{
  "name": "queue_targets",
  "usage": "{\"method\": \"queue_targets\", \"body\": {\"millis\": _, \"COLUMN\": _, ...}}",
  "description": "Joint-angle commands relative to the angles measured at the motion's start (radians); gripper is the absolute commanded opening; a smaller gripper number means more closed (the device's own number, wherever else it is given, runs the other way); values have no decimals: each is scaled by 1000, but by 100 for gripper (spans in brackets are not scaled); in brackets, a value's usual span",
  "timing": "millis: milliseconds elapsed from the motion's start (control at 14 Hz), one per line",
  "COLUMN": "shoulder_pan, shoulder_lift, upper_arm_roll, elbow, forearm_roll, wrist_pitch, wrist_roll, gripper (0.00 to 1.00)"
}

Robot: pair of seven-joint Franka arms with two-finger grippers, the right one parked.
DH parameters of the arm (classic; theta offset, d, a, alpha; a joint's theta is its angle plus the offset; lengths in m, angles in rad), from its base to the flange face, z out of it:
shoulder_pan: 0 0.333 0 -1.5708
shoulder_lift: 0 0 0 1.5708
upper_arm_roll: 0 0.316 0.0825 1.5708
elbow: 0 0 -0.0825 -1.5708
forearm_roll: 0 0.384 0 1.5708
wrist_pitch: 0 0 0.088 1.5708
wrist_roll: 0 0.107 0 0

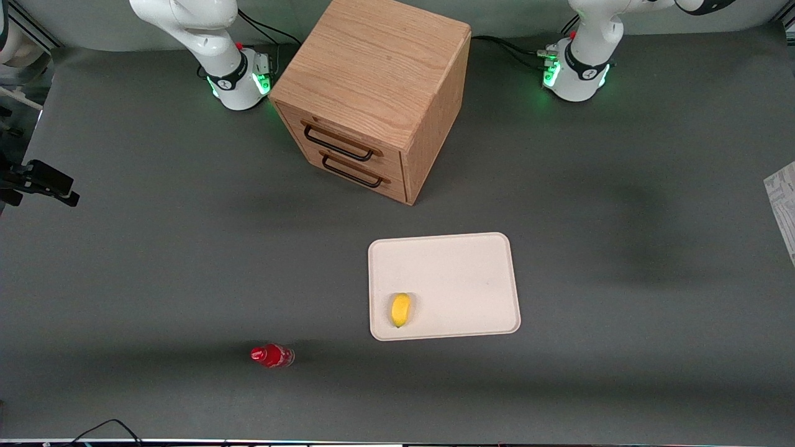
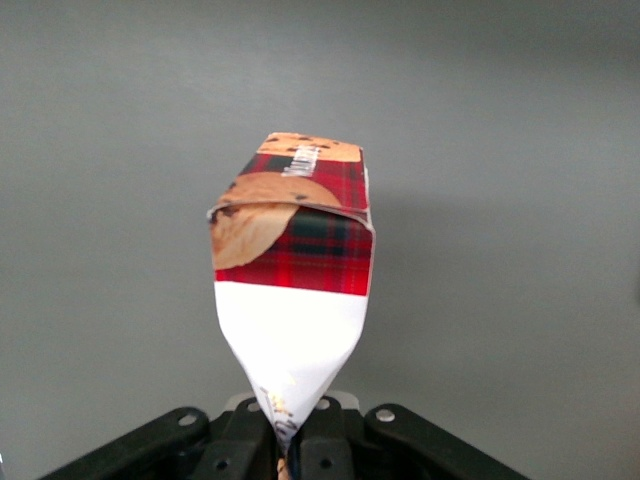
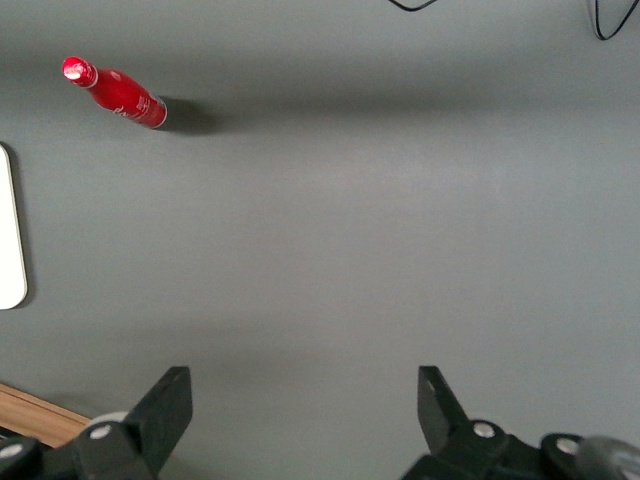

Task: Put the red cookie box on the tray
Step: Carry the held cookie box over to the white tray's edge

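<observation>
In the left wrist view my left gripper (image 2: 290, 440) is shut on the white end of the red cookie box (image 2: 295, 235) and pinches it flat. The box's dark red tartan face with cookie pictures points away from the gripper, over bare grey table. In the front view only a grey printed strip of the box (image 1: 784, 208) shows at the frame's edge toward the working arm's end; the gripper itself is out of that view. The cream-white tray (image 1: 459, 273) lies flat mid-table, nearer to the front camera than the cabinet. Its edge shows in the right wrist view (image 3: 8, 230).
A yellow lemon-like fruit (image 1: 401, 309) lies on the tray near its front corner. A small red bottle (image 1: 271, 356) lies toward the parked arm's end, also in the right wrist view (image 3: 115, 93). A wooden drawer cabinet (image 1: 372, 87) stands between the arm bases.
</observation>
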Motion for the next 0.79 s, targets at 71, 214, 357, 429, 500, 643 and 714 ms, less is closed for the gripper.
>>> {"method": "queue_targets", "body": {"millis": 71, "shoulder_pan": -40, "shoulder_lift": -53, "upper_arm_roll": -213, "elbow": 121, "forearm_roll": 99, "wrist_pitch": -179, "wrist_roll": -342, "gripper": 0}}
{"method": "queue_targets", "body": {"millis": 214, "shoulder_pan": -39, "shoulder_lift": -74, "upper_arm_roll": -392, "elbow": 117, "forearm_roll": 130, "wrist_pitch": -181, "wrist_roll": -543, "gripper": 0}}
{"method": "queue_targets", "body": {"millis": 357, "shoulder_pan": -39, "shoulder_lift": -68, "upper_arm_roll": -523, "elbow": 109, "forearm_roll": 164, "wrist_pitch": -163, "wrist_roll": -670, "gripper": 0}}
{"method": "queue_targets", "body": {"millis": 429, "shoulder_pan": -39, "shoulder_lift": -56, "upper_arm_roll": -579, "elbow": 97, "forearm_roll": 190, "wrist_pitch": -144, "wrist_roll": -714, "gripper": 0}}
{"method": "queue_targets", "body": {"millis": 500, "shoulder_pan": -39, "shoulder_lift": -36, "upper_arm_roll": -639, "elbow": 74, "forearm_roll": 226, "wrist_pitch": -102, "wrist_roll": -762, "gripper": 0}}
{"method": "queue_targets", "body": {"millis": 643, "shoulder_pan": -39, "shoulder_lift": -19, "upper_arm_roll": -736, "elbow": -45, "forearm_roll": 267, "wrist_pitch": 59, "wrist_roll": -866, "gripper": 0}}
{"method": "queue_targets", "body": {"millis": 714, "shoulder_pan": -40, "shoulder_lift": -3, "upper_arm_roll": -764, "elbow": -113, "forearm_roll": 279, "wrist_pitch": 154, "wrist_roll": -901, "gripper": 0}}
